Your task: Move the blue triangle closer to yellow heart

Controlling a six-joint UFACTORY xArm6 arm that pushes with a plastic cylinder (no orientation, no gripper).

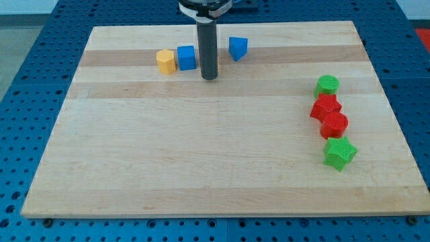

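In the upper centre of the frame the rod's tip [209, 77], which has no jaws to open or close, stands between the blue cube [187, 58] and the blue triangle [238, 48], the yellow heart apparently hidden behind the rod, so a careless sweep risks shoving the cube or yellow hexagon [165, 61] instead.

Pale wooden board [201, 148] on a blue pegboard bench [27, 81]. Near the view's top: yellow block [165, 61], blue cube [186, 58] touching it, blue triangle [237, 48] further right, apart. At the view's right, a touching column: green cylinder [328, 85], red block [325, 107], second red block [334, 125], green star [339, 154].
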